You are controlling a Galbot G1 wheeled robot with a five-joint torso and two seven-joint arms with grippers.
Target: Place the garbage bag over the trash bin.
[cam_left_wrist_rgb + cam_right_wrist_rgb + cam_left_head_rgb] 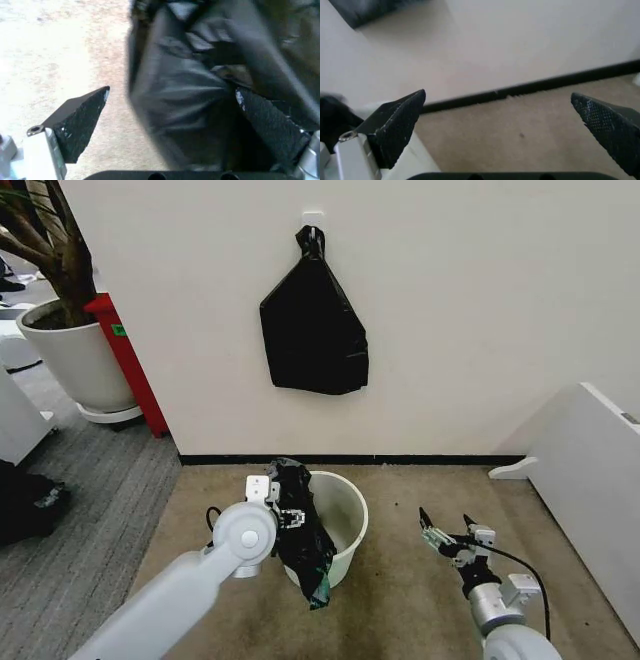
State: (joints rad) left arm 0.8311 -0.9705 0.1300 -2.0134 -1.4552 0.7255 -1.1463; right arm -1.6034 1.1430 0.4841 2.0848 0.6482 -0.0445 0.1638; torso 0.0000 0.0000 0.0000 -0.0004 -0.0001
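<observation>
The cream-white trash bin (340,525) stands on the carpet near the wall. The crinkly black garbage bag (303,540) hangs over its left rim, partly inside and partly down the outside. My left gripper (291,518) is right at the bag by that rim. In the left wrist view the left gripper (172,101) is open, its fingers (80,120) spread wide with the garbage bag (200,93) between them. My right gripper (446,536) hovers open to the right of the bin, holding nothing. The right wrist view shows the right gripper (497,108) facing the wall, with the bin's rim (412,159) at one edge.
A knotted black bag bundle (313,330) hangs on the wall above the bin. A large white plant pot (82,363) and a red object (128,360) stand at the left. White furniture (598,480) stands at the right. Bare carpet lies around the bin.
</observation>
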